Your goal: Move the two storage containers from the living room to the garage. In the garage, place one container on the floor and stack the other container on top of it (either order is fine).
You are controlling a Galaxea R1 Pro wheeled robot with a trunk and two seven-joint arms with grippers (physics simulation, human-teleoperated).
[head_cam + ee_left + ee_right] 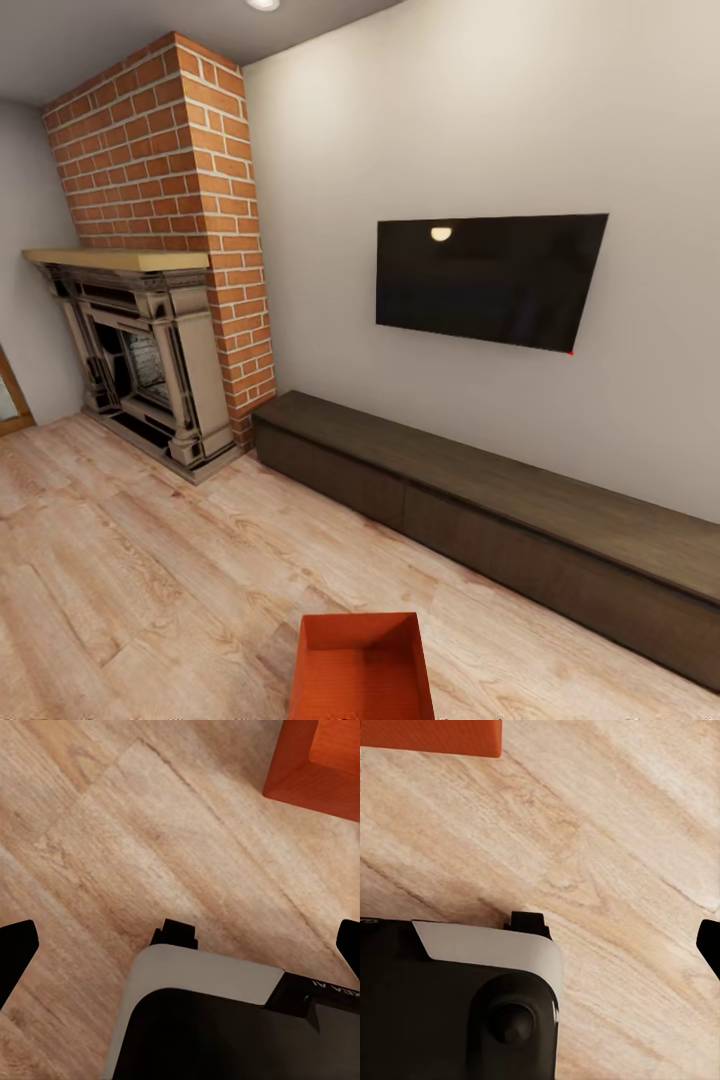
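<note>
- An orange-red storage container (362,668) sits at the bottom centre of the head view, open at the top with nothing visible inside, over the light wood plank floor (150,560) of the living room.
- Ahead is a plain wall with a black television (488,278) mounted on it, and beneath that a long, low dark wooden cabinet (500,520) runs along the wall.
- To the left stands a red brick chimney (170,150) with an ornate fireplace (140,365) under a pale mantel.
- Left wrist view: the left gripper (180,945) looks down at the planks; its two dark fingertips (16,949) show at opposite edges — spread wide apart, holding nothing. A corner of the container (319,761) is near, not touched.
- Right wrist view: only one dark fingertip (711,945) shows at the edge, so I cannot tell how the right gripper's fingers stand. An edge of the container (431,735) shows beyond the robot's grey-and-black base (457,1012).
</note>
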